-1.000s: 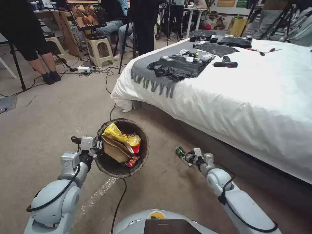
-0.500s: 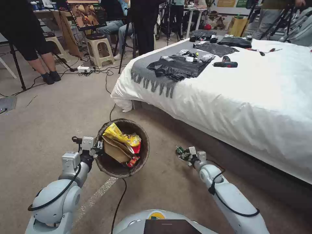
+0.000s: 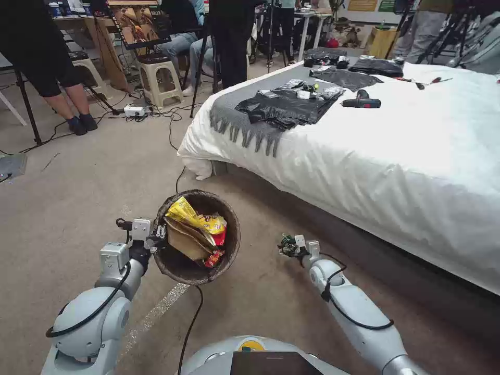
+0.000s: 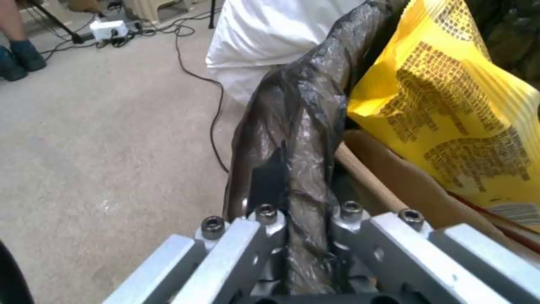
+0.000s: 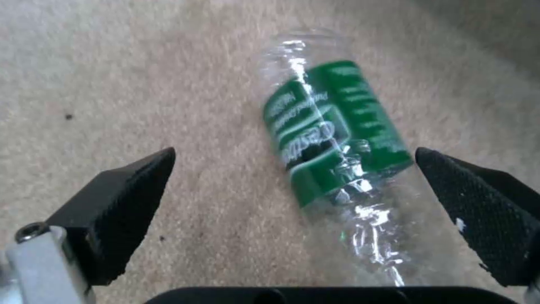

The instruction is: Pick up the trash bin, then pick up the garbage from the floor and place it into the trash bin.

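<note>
The trash bin (image 3: pixel 200 194), lined with a dark bag, hangs just above the carpet at my left. My left gripper (image 3: pixel 156 235) is shut on its rim, and the left wrist view shows the fingers (image 4: pixel 264 219) clamped on the bag-covered rim (image 4: pixel 303 139). Garbage lies inside the bin: a yellow wrapper (image 3: pixel 194 214) (image 4: pixel 450 105), a brown paper bag (image 3: pixel 183 240) (image 4: pixel 405 185) and red packets (image 3: pixel 212 258). My right gripper (image 3: pixel 287 245) (image 5: pixel 293 154) is open, low over the floor right of the bin, its fingers either side of a clear bottle (image 5: pixel 337 139) with a green label.
A bed with a white sheet (image 3: pixel 396 156) fills the right side, with black plastic bags (image 3: pixel 286 107) and tools on it. A black cable (image 3: pixel 190 323) runs across the carpet under the bin. Stools, stands and people stand at the back left.
My right arm has moved down toward the floor, bringing its open gripper over the bottle. The left arm and the bin have stayed still.
</note>
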### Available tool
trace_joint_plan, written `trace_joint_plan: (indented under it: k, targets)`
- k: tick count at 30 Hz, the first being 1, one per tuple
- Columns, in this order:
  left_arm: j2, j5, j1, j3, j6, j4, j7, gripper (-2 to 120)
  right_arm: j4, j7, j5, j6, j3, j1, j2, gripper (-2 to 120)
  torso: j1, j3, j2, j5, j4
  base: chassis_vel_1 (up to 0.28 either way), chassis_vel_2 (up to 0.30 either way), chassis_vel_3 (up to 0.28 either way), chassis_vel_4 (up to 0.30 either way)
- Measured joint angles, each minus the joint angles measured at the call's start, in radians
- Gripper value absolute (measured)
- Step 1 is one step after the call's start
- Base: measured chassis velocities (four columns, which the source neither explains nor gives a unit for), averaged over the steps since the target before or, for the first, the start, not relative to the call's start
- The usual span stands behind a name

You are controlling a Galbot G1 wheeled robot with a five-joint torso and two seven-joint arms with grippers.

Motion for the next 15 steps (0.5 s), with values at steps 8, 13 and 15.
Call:
trace_joint_plan:
  k: [8, 13, 15]
  targets:
    - [0.0, 0.0, -0.001, 0.0, 0.0, 0.001, 0.0, 3, -0.119, -0.017, -0.023, 0.013, 0.0, 0.047, 0.038, 100, 0.0, 0.0, 0.0, 0.0, 0.0, 0.0, 0.0, 0.0, 0.0]
    - [0.001, 0.0, 0.0, -0.001, 0.0, 0.002, 0.001, 3, -0.152, -0.021, -0.029, 0.02, 0.005, 0.061, 0.044, 100, 0.0, 0.0, 0.0, 0.0, 0.0, 0.0, 0.0, 0.0, 0.0]
    - [0.001, 0.0, -0.001, 0.001, 0.0, 0.005, 0.001, 3, -0.159, -0.023, -0.034, 0.022, 0.009, 0.063, 0.043, 100, 0.0, 0.0, 0.0, 0.0, 0.0001, 0.0, 0.0, 0.0, 0.0]
